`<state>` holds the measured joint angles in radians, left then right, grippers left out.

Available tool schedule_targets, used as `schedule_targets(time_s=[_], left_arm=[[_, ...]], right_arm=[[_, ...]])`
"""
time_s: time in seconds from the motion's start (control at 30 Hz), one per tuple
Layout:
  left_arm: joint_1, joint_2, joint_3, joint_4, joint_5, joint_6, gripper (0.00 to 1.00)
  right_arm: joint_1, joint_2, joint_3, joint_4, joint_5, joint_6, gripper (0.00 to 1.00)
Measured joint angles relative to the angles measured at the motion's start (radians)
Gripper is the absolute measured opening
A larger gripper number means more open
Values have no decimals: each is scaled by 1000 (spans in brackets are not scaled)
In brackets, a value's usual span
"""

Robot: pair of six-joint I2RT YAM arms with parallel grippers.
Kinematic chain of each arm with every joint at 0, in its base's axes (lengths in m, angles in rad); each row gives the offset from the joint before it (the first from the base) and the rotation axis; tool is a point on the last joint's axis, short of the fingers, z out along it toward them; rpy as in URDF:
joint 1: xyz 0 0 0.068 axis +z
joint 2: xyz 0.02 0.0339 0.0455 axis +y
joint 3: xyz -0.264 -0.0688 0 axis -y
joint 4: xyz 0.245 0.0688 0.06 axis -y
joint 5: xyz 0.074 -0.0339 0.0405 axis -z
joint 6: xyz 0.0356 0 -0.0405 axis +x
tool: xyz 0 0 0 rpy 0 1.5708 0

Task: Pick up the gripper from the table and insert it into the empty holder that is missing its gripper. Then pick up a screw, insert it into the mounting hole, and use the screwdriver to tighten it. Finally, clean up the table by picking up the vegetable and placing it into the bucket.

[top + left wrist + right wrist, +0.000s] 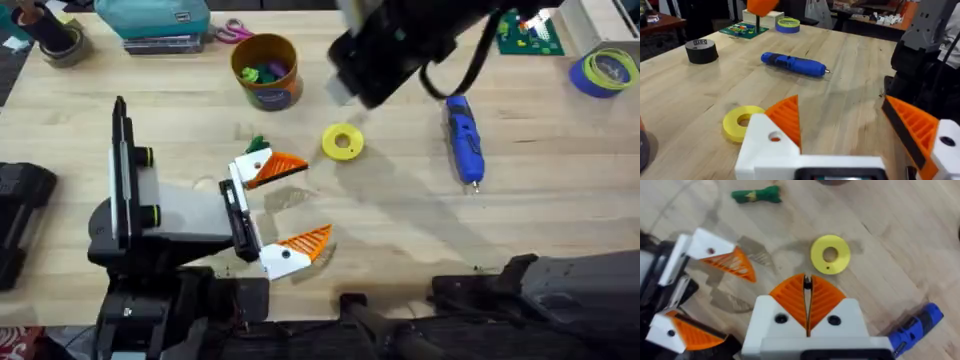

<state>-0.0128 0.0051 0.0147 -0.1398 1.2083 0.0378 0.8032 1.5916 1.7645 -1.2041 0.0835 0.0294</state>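
Right arm: large, dark and blurred close under the overhead camera, raised over the table's far middle. Right gripper [807, 297]: orange pads pressed together on a tiny dark piece, likely a screw. Left gripper [290, 205]: low on the table, jaws wide apart, an orange tip on each white base. Yellow ring [342, 141]: just beyond it. Vegetable [256, 146]: on the table beside the left gripper's far fingertip. Screwdriver [465, 140]: lying flat, right of the ring. Bucket [266, 70]: upright, far side, holding small coloured items.
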Motion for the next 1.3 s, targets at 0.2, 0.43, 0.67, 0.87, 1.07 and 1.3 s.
schedule_targets(time_s=[0.2,0.43,0.67,0.87,1.07,1.3], left_arm=[[0,0,0,0,0,0,986],[0,0,0,0,0,0,986],[0,0,0,0,0,0,986],[0,0,0,0,0,0,986],[0,0,0,0,0,0,985],[0,0,0,0,0,0,986]], right_arm=[[128,1,0,10,-2,-36,6],[246,1,0,61,-2,-66,6],[319,1,0,81,-2,-89,6],[333,1,0,107,-2,-91,6],[333,1,0,125,-2,-91,6],[333,54,1,135,-2,-94,6]])
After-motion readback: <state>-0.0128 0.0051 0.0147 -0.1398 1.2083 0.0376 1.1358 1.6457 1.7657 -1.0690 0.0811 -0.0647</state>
